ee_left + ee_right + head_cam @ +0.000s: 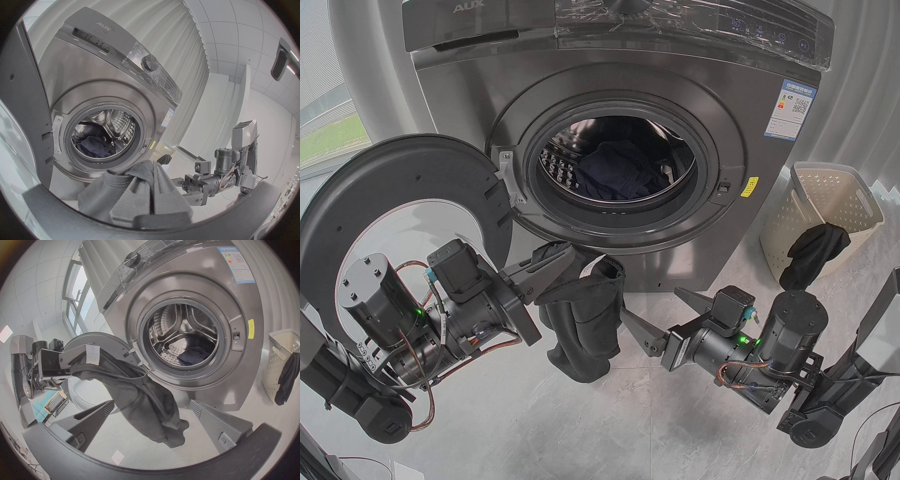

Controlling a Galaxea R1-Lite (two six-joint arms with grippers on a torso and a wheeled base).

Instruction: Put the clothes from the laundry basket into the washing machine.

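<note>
So the left gripper (565,259) is clamped on a dark grey fabric garment (581,319), which dangles just below the open grey front-loading washing machine (456,94) (dark blue clothes (619,172) sit inside). The right gripper (650,302) is spread open just right of it. A black garment (815,253) drapes over the cream plastic laundry basket (837,187) on the right.

There is one washing machine (687,81) and one laundry basket (834,190). Three dark garments show: a navy garment (615,172) inside the machine, a hanging black garment (584,312), and a draped black garment (815,253) on the basket.
</note>
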